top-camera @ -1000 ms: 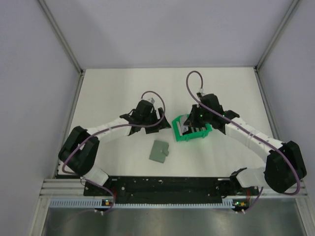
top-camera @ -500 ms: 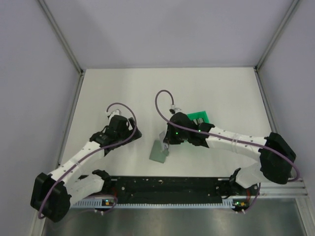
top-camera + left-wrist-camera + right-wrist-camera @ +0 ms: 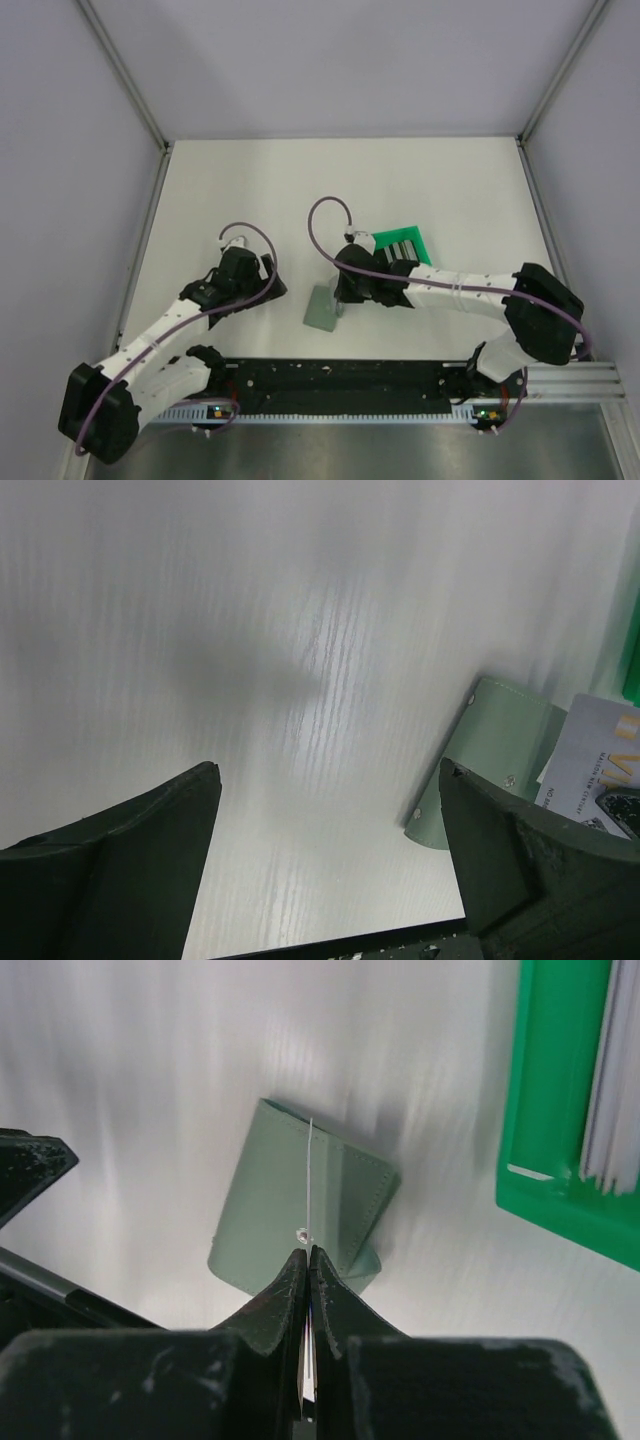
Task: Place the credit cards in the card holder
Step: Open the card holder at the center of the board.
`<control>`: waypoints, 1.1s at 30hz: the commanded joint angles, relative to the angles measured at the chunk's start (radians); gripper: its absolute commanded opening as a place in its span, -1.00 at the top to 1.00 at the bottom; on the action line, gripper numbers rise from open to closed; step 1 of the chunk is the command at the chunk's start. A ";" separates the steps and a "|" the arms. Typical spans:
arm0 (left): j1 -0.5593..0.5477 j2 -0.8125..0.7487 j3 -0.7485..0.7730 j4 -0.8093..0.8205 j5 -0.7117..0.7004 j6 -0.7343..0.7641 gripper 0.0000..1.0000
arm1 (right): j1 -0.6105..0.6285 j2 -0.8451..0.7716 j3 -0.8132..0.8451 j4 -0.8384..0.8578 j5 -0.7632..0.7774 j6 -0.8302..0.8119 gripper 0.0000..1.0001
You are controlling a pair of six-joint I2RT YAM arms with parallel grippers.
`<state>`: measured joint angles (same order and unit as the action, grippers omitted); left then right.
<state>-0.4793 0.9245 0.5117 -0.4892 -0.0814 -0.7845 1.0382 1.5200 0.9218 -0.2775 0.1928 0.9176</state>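
Since a second ago the right arm has been swung away from the green bin (image 3: 400, 243) and stretched low to the left, while the left arm has been drawn back from the middle toward the left side; the bin has stayed where it was. One grey-green wallet (image 3: 322, 308) is seen lying flat and folded near the front middle of the table (image 3: 250, 180). One whitish card (image 3: 310, 1175) is held edge-on over it, pinched between the closed fingers of the right gripper (image 3: 306, 1252); whether its edge touches the wallet cannot be told. The left gripper (image 3: 328, 770) is held above bare table just left of the wallet, its fingers spread wide with nothing between them. Other cards (image 3: 605, 1070) are stacked in the one bin; their number cannot be told.
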 commanded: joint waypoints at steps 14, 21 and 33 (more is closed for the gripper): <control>-0.039 0.002 -0.128 0.261 0.192 0.051 0.91 | 0.010 -0.176 -0.222 0.127 0.059 0.043 1.00; -0.079 0.053 -0.131 0.325 0.181 0.051 1.00 | 0.010 -0.185 -0.307 0.270 0.031 0.093 1.00; -0.151 0.188 -0.137 0.431 0.193 0.025 1.00 | -0.023 -0.167 -0.376 0.392 -0.038 0.124 1.00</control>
<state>-0.6052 1.0859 0.3866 -0.1452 0.1017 -0.7490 1.0306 1.3624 0.5625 0.0292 0.1886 1.0183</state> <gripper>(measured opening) 0.008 0.006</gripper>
